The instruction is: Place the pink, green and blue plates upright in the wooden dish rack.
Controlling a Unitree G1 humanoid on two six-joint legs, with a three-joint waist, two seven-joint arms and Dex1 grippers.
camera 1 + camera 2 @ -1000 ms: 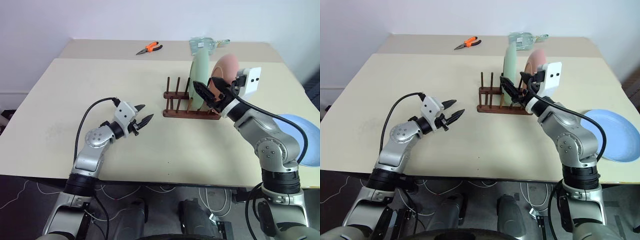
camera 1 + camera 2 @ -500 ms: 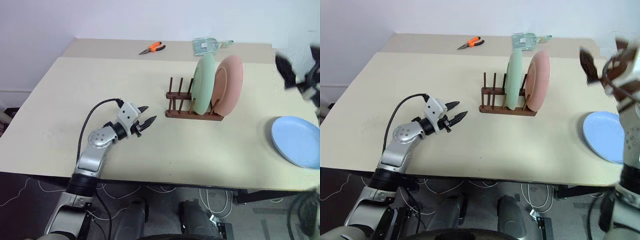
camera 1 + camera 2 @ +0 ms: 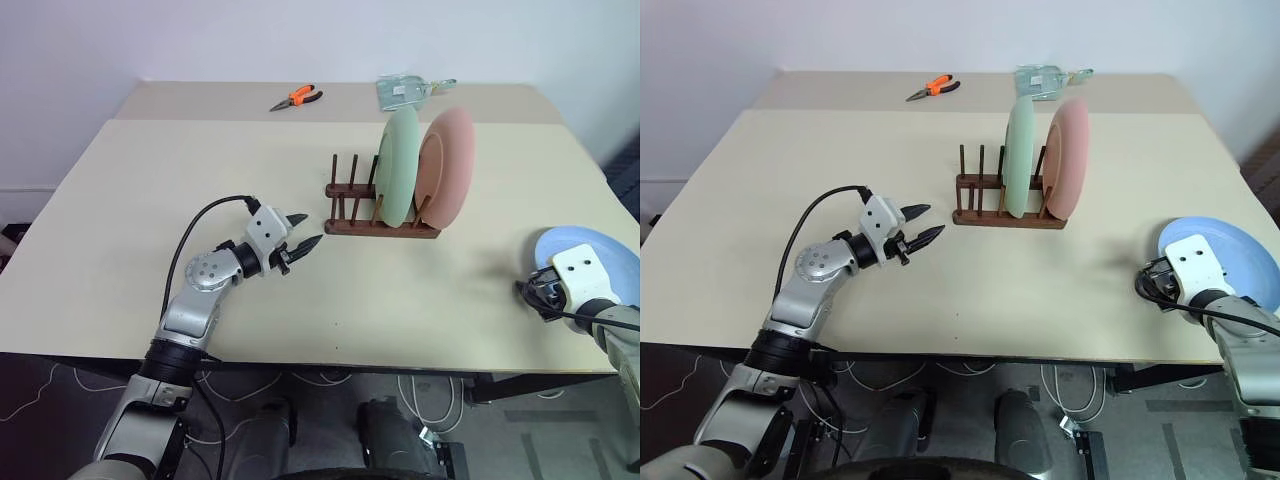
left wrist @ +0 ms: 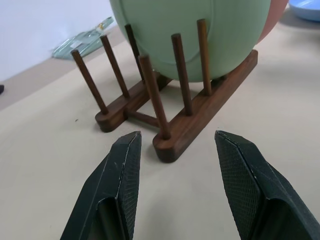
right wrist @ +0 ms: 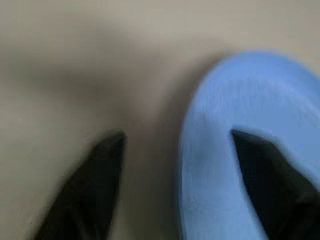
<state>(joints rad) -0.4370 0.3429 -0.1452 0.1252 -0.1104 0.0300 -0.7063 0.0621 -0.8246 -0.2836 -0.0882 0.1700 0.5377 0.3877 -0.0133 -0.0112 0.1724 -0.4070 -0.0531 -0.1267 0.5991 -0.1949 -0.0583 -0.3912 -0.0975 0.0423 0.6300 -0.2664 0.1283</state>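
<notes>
The pale green plate [image 3: 400,180] and the pink plate [image 3: 452,165] stand upright side by side in the dark wooden dish rack [image 3: 346,228]. Flat on the table at the right edge lies the blue plate [image 3: 592,250]. My right gripper [image 5: 176,134] is low at that plate's near-left rim, open, one finger over the table and the other over the plate. My left gripper [image 3: 310,229] hovers open and empty just left of the rack, pointing at its free pegs [image 4: 155,95].
Orange-handled pliers [image 3: 296,97] and a clear plastic item [image 3: 405,90] lie at the table's far edge. The blue plate sits close to the table's right and front edges. Bare tabletop [image 3: 200,160] stretches left of the rack.
My right arm left the pink plate standing in the rack, swung right and down, and now sits at the blue plate's rim. The left gripper has moved slightly toward the rack.
</notes>
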